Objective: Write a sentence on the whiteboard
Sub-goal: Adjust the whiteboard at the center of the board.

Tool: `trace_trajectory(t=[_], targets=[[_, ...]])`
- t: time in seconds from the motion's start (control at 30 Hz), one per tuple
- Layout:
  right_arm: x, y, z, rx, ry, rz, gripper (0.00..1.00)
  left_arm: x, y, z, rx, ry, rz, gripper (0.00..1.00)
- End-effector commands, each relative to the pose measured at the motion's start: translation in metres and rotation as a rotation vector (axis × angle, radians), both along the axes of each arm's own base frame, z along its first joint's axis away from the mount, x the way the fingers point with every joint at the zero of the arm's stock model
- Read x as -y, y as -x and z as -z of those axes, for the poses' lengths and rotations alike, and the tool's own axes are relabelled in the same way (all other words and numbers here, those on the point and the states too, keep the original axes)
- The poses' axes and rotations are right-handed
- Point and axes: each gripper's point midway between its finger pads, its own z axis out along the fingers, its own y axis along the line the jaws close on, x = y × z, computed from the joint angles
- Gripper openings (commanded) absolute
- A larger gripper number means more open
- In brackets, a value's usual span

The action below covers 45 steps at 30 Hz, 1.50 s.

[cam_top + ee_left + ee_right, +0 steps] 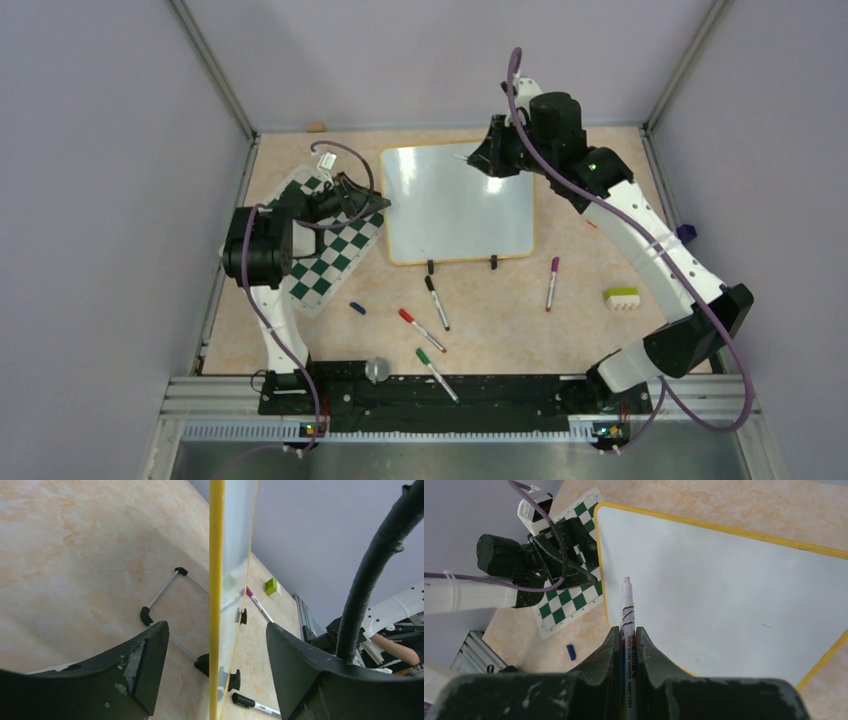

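Whiteboard propped up on a stand, centre toward 12 o'clock, blank, nothing written yet. Looks stiff, light and glossy; likely to skid under pen pressure, so best steadied by the yellow rim at 9 o'clock. Left claw there, wide open, fingers either side of that rim, gripping nothing. Right claw clamped on a marker, tip over the board near 1 o'clock. Reads "WHITE BOARD MARKER" along the slim, smooth barrel.

Robotics lab: grey panel walls, aluminium base rail.
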Motion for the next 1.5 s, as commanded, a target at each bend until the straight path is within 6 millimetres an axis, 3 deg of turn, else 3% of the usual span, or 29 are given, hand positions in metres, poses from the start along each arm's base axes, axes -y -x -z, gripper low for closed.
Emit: trace_trajectory(t=[0.0, 0.13, 0.23, 0.33, 0.73, 0.97, 1.07, 1.27, 1.47], targets=[[0.006, -0.001, -0.025, 0.11, -0.02, -0.005, 0.0, 0.008, 0.004, -0.005, 0.145, -0.03, 0.038, 0.73], [0.012, 0.004, -0.021, 0.123, -0.003, -0.001, 0.0, 0.015, 0.006, 0.001, 0.14, -0.028, 0.03, 0.52], [0.016, 0.007, -0.018, 0.126, -0.003, 0.002, 0.0, 0.016, 0.008, 0.007, 0.141, -0.04, 0.022, 0.3], [0.021, 0.01, -0.015, 0.127, 0.0, 0.011, 0.0, 0.031, 0.02, 0.012, 0.171, -0.054, 0.073, 0.01], [0.044, 0.022, 0.0, 0.112, 0.025, 0.059, 0.0, 0.066, 0.034, 0.025, 0.187, -0.064, 0.2, 0.0], [0.054, 0.034, 0.008, 0.099, 0.042, 0.07, 0.0, 0.056, 0.031, 0.025, 0.143, -0.054, 0.176, 0.0], [0.058, 0.037, 0.014, 0.094, 0.057, 0.075, 0.0, 0.057, 0.038, 0.024, 0.19, -0.082, 0.254, 0.0], [0.065, 0.039, 0.019, 0.1, 0.076, 0.094, 0.0, 0.059, 0.042, 0.028, 0.086, -0.082, 0.365, 0.0], [0.064, 0.041, 0.023, 0.099, 0.072, 0.086, 0.0, 0.047, 0.036, 0.014, 0.142, -0.085, 0.311, 0.0]])
